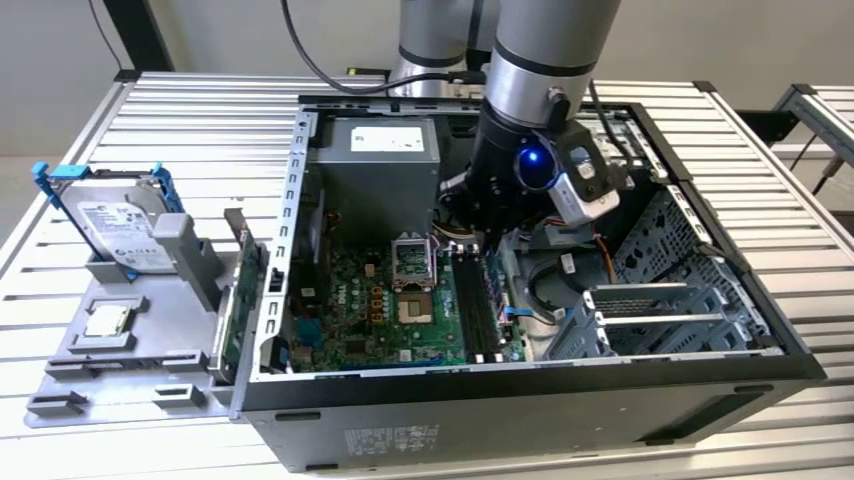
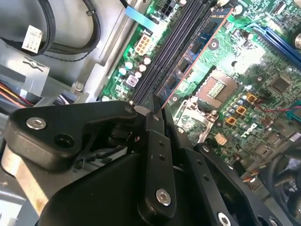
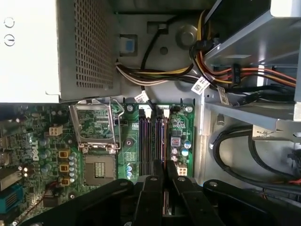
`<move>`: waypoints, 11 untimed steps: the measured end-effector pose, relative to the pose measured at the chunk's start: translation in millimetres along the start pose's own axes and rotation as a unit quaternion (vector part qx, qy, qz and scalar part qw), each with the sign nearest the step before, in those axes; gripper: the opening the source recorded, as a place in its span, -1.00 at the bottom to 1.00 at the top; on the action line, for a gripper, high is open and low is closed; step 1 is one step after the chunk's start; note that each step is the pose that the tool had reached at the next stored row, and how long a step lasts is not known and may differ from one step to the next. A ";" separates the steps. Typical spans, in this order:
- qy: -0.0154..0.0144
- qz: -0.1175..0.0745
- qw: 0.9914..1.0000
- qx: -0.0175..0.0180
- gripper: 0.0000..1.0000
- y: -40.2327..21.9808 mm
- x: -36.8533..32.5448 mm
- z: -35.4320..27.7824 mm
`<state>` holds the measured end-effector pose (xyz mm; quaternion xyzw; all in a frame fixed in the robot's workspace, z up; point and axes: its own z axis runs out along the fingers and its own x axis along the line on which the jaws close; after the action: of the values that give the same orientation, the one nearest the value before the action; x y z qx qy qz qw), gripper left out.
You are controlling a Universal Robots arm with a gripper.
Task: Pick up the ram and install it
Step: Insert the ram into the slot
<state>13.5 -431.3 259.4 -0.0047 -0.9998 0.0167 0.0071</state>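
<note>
The end effector (image 2: 154,104) has its two black fingers (image 2: 159,155) drawn close together on the ram (image 2: 195,52). In the second wrist view the ram shows as a thin blue board seen nearly edge-on, running out from the fingertips over the motherboard (image 1: 387,310). In the first wrist view the end effector (image 3: 163,169) leaves only a narrow gap between its fingers, lined up with the dark memory slots (image 3: 151,141) that lie beside the open processor socket (image 3: 96,136). In the exterior view the end effector (image 1: 501,235) is deep inside the open computer case (image 1: 534,385), just over the upper end of those slots. The pick-up therefore looks done: the ram is off its resting place and in the grip. The installing looks unfinished. The board appears to stand over the slots rather than sunk into one, though the pictures do not let me tell whether its lower edge touches a slot. I also cannot tell whether the white clips (image 3: 148,112) at the slot ends are latched. Well apart from this, on the worktop (image 1: 187,110) toward the exterior view's left, a grey fixture (image 1: 120,345) holds a hard drive (image 1: 120,235).
</note>
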 end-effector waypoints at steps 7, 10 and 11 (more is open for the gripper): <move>0.000 0.000 1.000 0.000 -1.00 0.2 -0.2 11.4; 0.000 0.000 1.000 0.000 -1.00 0.3 -0.3 14.7; 0.000 0.000 1.000 0.000 -1.00 0.3 -0.3 14.7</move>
<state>13.6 -431.5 244.7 -0.0046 -0.9998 0.0167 0.0071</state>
